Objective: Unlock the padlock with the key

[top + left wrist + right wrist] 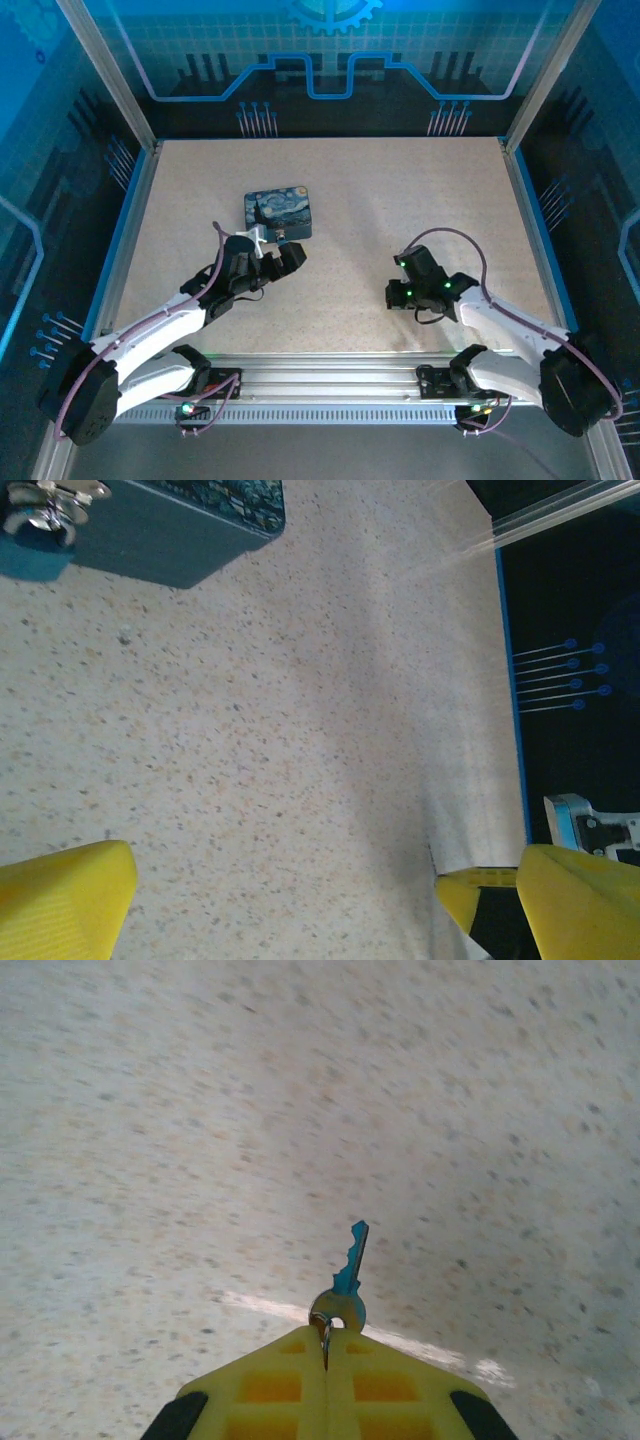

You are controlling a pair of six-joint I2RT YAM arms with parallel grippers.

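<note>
The key [350, 1268], small and bluish, sticks out forward from my right gripper [327, 1345], whose yellow fingers are shut on its ring and head. In the top view that gripper [394, 295] hovers over the table's right half. The padlock [38, 512], tiny and blue-bodied, hangs at the near edge of the blue starry-night tin [190, 535]; from above the padlock [261, 238] lies just ahead of my left gripper [265, 258]. My left gripper [285, 905] is open, with bare tabletop between its fingers, a short way back from the padlock.
The tin [278, 213] sits left of centre on the speckled table [380, 200]. Blue rails and metal posts fence the table's sides. The table's right edge [505, 680] shows in the left wrist view.
</note>
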